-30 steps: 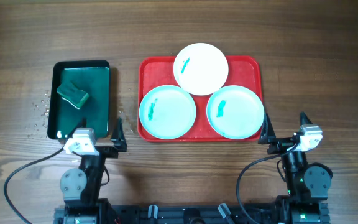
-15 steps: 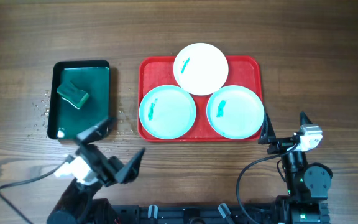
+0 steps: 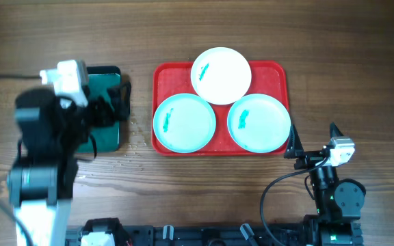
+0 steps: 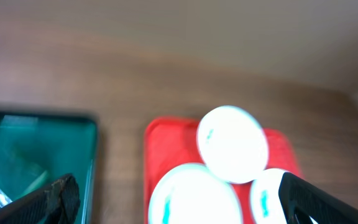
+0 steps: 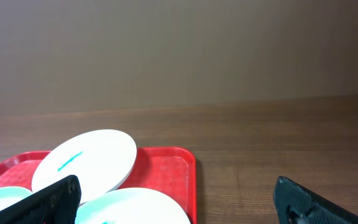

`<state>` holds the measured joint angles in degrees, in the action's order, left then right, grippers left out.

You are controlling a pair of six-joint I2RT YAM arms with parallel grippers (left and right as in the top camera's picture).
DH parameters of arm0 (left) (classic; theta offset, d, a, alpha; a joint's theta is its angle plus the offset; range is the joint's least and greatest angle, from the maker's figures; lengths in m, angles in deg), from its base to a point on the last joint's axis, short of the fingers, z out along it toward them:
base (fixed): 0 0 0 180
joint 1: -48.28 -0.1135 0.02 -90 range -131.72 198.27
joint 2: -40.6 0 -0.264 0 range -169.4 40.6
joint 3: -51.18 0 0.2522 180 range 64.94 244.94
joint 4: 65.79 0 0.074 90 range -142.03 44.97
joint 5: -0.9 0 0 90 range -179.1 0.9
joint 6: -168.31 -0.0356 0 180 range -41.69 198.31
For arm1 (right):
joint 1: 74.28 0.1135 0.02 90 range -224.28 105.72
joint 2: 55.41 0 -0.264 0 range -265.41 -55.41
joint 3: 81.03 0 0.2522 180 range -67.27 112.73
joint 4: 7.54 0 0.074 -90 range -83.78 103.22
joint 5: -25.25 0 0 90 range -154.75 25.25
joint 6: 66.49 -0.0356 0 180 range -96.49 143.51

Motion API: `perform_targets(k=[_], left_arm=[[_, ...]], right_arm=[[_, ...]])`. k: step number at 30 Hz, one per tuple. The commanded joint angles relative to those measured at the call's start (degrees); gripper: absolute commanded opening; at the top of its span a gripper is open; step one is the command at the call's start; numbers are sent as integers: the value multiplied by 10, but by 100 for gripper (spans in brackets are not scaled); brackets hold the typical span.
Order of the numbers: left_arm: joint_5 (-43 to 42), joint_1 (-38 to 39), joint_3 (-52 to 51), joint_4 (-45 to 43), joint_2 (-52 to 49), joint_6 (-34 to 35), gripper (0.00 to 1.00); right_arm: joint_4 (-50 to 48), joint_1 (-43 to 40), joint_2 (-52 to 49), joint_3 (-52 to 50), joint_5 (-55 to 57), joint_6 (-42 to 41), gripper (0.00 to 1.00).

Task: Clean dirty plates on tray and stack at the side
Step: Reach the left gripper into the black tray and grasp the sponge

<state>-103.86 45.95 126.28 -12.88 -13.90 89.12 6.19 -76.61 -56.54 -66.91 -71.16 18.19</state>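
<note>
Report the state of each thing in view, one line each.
white plate: teal smear, overlapping both turquoise plates.
left turquoise plate: teal smear, on the tray.
right turquoise plate: teal smear, on the tray.
red tray: holding all three plates.
black tray: partly hidden by the left arm.
left tool: open, empty, over the black tray.
right tool: open, empty, beside the red tray's near right corner.

White plate (image 5: 86,158) overlaps 2 turquoise plates (image 5: 138,206) in red tray (image 5: 182,177).

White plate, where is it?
Overhead, the white plate sits at the far middle of the red tray, overlapping the left turquoise plate and the right turquoise plate.
</note>
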Motion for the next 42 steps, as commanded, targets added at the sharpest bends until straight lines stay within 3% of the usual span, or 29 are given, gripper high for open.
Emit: perform_targets(k=[1, 5, 10, 15, 17, 26, 32, 40, 42], left_arm=[[121, -38, 67, 52, -110, 79, 100], [94, -91, 92, 58, -223, 79, 100], [97, -105, 89, 67, -354, 105, 100], [128, -137, 89, 45, -467, 240, 100], [127, -142, 89, 30, -495, 246, 100], [141, -142, 81, -26, -514, 244, 99], [140, -142, 61, -69, -519, 244, 82], [140, -141, 56, -77, -568, 244, 81], [140, -141, 56, -70, -577, 243, 68]], right_arm=[[-3, -3, 1, -1, -5, -8, 100], [-3, -3, 1, -1, -5, -8, 100], [-3, -3, 1, -1, -5, -8, 100], [-3, -3, 1, -1, -5, -8, 100], [-3, -3, 1, -1, -5, -8, 100], [-3, -3, 1, -1, -5, -8, 100], [-3, -3, 1, -1, -5, -8, 100], [-3, -3, 1, -1, -5, -8, 100], [-3, -3, 1, -1, -5, -8, 100]])
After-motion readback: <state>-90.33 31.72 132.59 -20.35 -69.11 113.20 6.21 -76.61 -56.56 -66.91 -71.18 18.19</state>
